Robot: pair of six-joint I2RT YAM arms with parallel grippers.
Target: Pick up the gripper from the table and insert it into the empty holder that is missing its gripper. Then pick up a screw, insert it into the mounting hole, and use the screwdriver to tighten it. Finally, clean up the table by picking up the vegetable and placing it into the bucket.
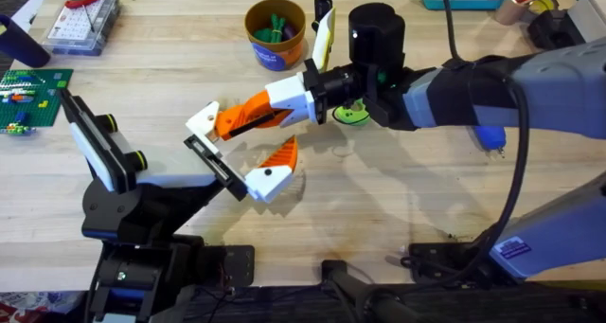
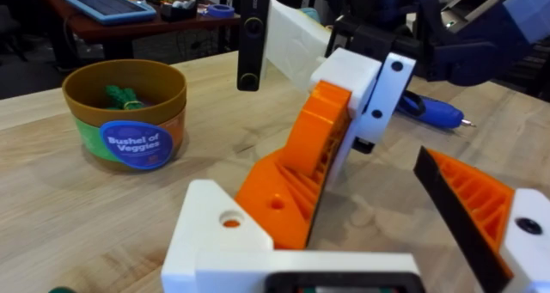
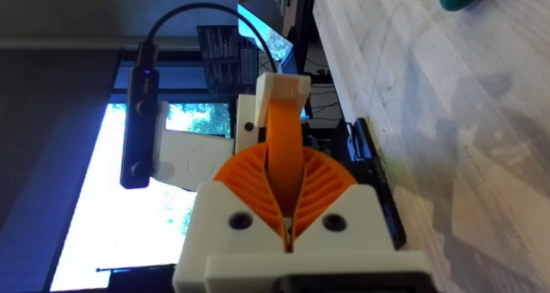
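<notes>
Reaching across the middle of the counter [image 1: 398, 200] from the right, our right gripper [image 1: 248, 120] has its ribbed orange fingers [image 3: 284, 168] pressed together around the smooth orange gripper [image 1: 230, 124], and the wrist view shows that wedge pinched edge-on between the two ribbed pads. The wedge's tip meets the white holder [image 1: 202, 120] right at the socket; seen from the left wrist, its orange body [image 2: 284, 194] sits against the white block [image 2: 210, 233] with a hole showing in each. We cannot tell whether it is fully seated.

The holder sits at one end of the thin black rail [image 1: 214, 164], on our left gripper [image 1: 232, 152]. At the rail's other end is the twin white block with the ribbed orange wedge [image 1: 279, 157]. So our left fingers stand spread wide, and nothing is held between them; the only contact is the wedge pushed against the holder.

Behind the action, the bucket [image 1: 276, 37] stands upright near the counter's far edge, its orange-tan rim above a blue label, with dark green pieces [image 2: 120, 97] inside. A lime-green disc [image 1: 352, 114] lies just beneath the right arm's wrist. A blue screwdriver [image 2: 434, 112] lies on the counter beyond the right arm. A clear parts box [image 1: 83, 22] sits at the far left corner, and a green building plate [image 1: 28, 88] lies on the left edge.
</notes>
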